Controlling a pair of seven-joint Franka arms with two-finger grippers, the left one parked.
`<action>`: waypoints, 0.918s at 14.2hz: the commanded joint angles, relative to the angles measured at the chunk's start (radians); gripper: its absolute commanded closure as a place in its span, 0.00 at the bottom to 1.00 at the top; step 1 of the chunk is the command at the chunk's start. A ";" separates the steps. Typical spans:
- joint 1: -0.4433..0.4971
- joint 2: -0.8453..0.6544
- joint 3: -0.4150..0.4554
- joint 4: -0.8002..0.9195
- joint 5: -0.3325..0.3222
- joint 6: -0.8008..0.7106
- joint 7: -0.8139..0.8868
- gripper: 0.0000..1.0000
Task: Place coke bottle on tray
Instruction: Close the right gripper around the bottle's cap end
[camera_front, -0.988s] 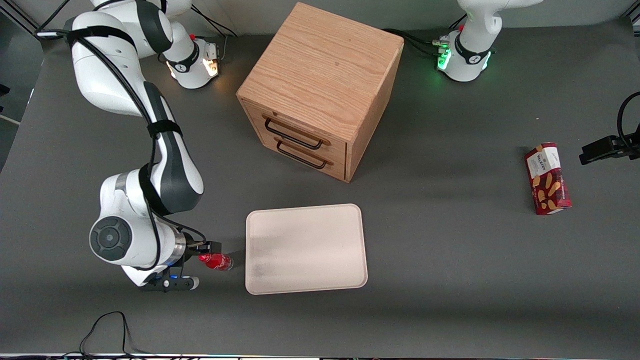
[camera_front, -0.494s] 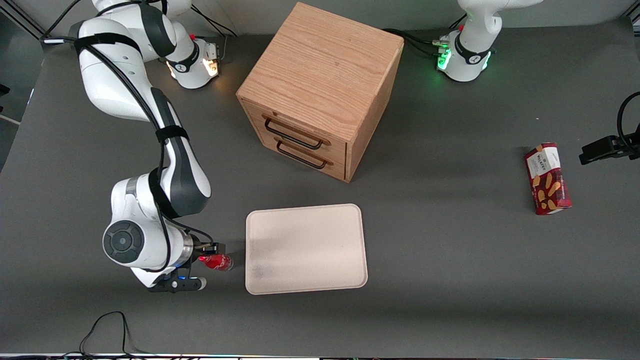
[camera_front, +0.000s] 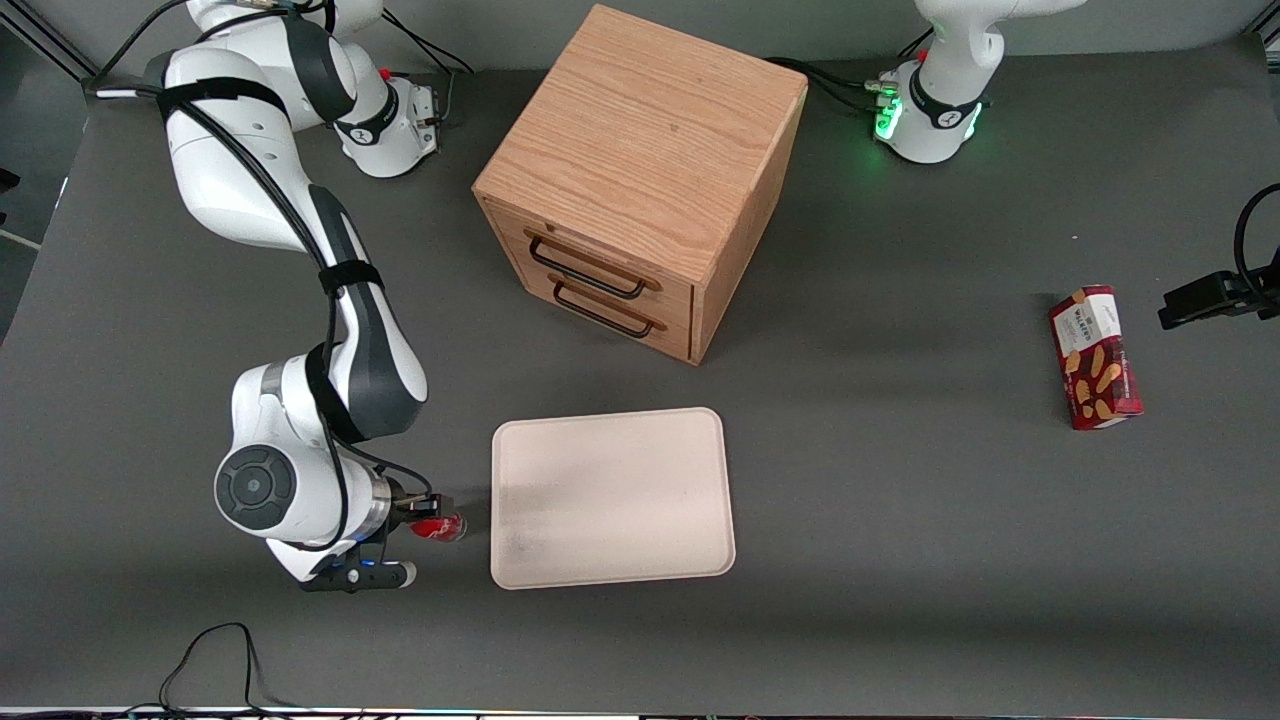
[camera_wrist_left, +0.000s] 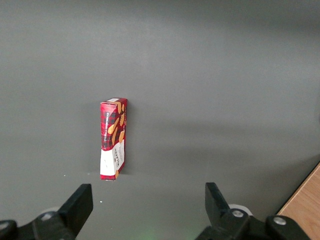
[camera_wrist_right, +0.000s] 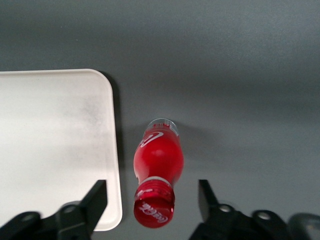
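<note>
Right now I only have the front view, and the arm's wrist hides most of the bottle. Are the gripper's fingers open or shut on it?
Observer: Open. In the right wrist view the gripper straddles the coke bottle at its cap, with one finger on each side.
Operator: Are the fingers touching it?
Observer: No. The fingers stand apart from it, and bare table shows between each one and the cap.
Operator: Which end of the bottle points at the gripper?
Observer: The red cap. Its top, with the white script, faces the wrist camera, and the clear base is the end farthest from it.
</note>
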 joint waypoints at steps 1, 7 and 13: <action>0.005 0.025 -0.004 0.046 -0.013 -0.006 0.024 0.60; 0.005 0.020 -0.003 0.046 -0.011 -0.017 0.086 1.00; 0.003 -0.057 -0.003 0.046 -0.010 -0.211 0.084 1.00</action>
